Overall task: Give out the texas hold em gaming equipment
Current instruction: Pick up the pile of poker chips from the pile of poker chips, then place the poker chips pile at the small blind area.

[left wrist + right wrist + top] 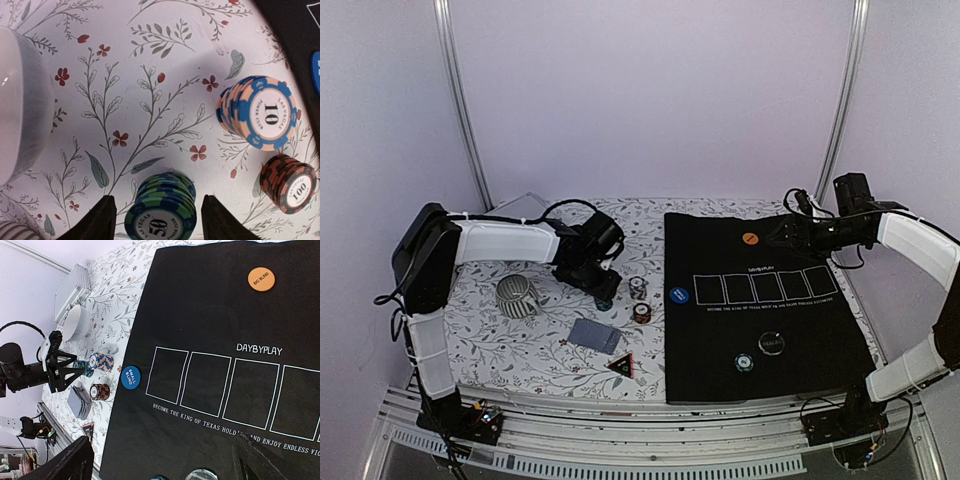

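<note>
A green-and-blue stack of poker chips marked 50 stands on the flowered cloth between the fingers of my left gripper. That gripper is open, with a gap on each side of the stack. Beside it stand an orange-and-blue stack and a red-brown stack. A deck of grey-blue cards lies nearer the front. On the black mat lie a blue button, an orange button, a teal chip and a dark disc. My right gripper hangs open above the mat's far right, holding nothing.
A striped mug stands left of the left gripper. A white bowl and a silver case sit at the back left. A small triangular marker lies near the front, by the mat's edge.
</note>
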Action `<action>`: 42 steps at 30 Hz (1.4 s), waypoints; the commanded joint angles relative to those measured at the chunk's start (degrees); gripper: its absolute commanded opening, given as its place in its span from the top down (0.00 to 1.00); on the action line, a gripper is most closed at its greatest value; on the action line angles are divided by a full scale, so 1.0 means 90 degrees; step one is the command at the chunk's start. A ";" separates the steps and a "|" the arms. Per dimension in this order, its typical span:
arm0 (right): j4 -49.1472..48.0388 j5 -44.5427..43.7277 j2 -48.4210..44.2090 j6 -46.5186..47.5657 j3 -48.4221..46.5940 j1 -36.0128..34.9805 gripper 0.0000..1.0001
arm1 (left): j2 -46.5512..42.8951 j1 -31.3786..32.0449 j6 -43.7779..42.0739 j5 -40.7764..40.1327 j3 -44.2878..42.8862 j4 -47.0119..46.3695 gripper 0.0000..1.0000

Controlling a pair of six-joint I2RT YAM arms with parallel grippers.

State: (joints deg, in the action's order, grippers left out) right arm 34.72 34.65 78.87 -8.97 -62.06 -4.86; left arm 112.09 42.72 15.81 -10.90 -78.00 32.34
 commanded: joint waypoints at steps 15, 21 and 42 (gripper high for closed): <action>-0.0002 0.0095 0.0062 0.0074 -0.0116 -0.0017 0.01 | 0.0221 -0.0113 -0.0058 -0.0138 -0.0054 0.0128 0.42; 0.0000 0.0100 0.0073 0.0075 -0.0116 -0.0016 0.01 | 0.0134 -0.0101 -0.0048 -0.0142 -0.0072 0.0128 0.49; -0.0006 0.0091 0.0021 0.0084 -0.0117 -0.0016 0.01 | -0.0251 0.0784 -0.0459 -0.0020 -0.1598 0.1351 1.00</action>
State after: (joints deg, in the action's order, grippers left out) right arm 34.72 34.87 78.89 -8.95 -62.06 -4.86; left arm 111.35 44.64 14.17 -12.32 -86.48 41.12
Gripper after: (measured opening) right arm 0.988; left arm 0.393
